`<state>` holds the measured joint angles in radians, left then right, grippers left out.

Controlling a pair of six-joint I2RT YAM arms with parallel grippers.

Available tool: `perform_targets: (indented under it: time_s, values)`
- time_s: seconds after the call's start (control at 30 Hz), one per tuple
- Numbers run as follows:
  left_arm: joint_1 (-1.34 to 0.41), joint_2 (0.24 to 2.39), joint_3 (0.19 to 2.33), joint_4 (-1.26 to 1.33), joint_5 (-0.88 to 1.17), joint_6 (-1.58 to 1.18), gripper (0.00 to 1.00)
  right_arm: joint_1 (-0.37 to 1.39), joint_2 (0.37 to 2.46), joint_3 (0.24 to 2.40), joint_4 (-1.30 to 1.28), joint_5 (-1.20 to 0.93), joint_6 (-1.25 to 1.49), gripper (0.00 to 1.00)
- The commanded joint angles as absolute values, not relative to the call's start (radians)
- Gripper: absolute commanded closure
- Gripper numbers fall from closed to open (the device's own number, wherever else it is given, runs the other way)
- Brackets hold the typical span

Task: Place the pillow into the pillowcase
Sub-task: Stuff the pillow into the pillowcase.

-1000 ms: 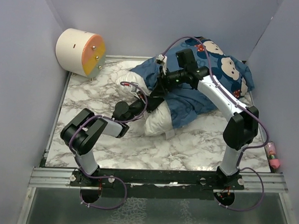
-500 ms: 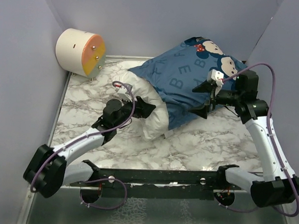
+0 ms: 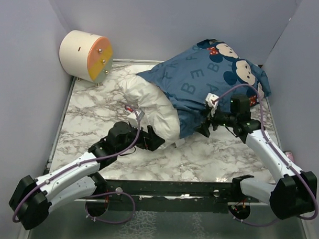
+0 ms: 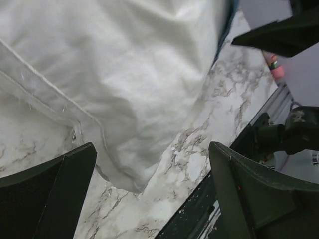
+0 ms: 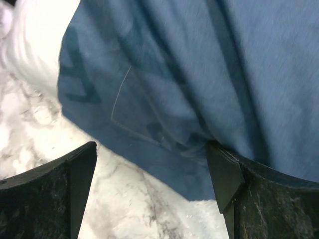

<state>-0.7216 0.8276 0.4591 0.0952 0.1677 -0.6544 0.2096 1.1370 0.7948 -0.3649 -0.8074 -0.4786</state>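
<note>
The left gripper [image 3: 154, 139] stood with its two black jaws spread wide and nothing between them. In the left wrist view the gap between its dark fingers [image 4: 47, 199] framed the near rounded corner of the large plump white stuffed pillow [image 4: 124, 89], which lay just ahead of the fingertips, close but apart from them. A seam with a fabric flange ran along the pillow's edge there. Below and beyond that corner lay the white and grey marbled tabletop [image 4: 199, 144].

The right gripper [image 3: 204, 126] was also wide open and gripped nothing. Its dark fingers [image 5: 45, 199] sat either side of the hem of the large blue fabric pillowcase [image 5: 199, 74], whose lower edge hung just ahead of the tips; whether the right-hand finger brushed the cloth I could not tell. To the left of that hem the white pillow showed past the blue fabric.

Out from both grippers, in the top view, the pillow [image 3: 149, 101] lay partly inside the pillowcase [image 3: 203, 81]: its left and near end stuck out bare, while the rest bulged under the blue cloth printed with darker letters and cartoon mouse faces with red bows. Well beyond the left gripper, at the far left corner of the table, a cream cylinder with an orange face [image 3: 86, 55] lay on its side
</note>
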Motion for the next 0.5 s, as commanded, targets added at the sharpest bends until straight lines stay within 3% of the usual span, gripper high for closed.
perform_targets:
  time_s: [0.0,0.13,0.2,0.27,0.33,0.47]
  values:
    - [-0.753,0.913,0.425,0.218,0.086,-0.687,0.01,0.297,1.18,0.801,-0.134,-0.556,-0.423,0.12]
    - [-0.753,1.044,0.446,0.347,0.067,-0.678,0.01,0.33,1.23,0.828,-0.106,-0.48,-0.394,0.23]
    - [-0.753,1.107,0.468,0.397,0.06,-0.669,0.01,0.336,1.242,0.846,-0.111,-0.478,-0.385,0.45]
    - [-0.753,1.163,0.5,0.424,0.046,-0.658,0.02,0.339,1.246,0.864,-0.126,-0.503,-0.379,0.76]
    - [-0.753,1.207,0.543,0.411,0.025,-0.64,0.06,0.339,1.239,0.886,-0.172,-0.592,-0.383,0.92]
    - [-0.752,1.25,0.598,0.395,0.001,-0.603,0.18,0.339,1.186,0.956,-0.38,-1.017,-0.557,0.99]
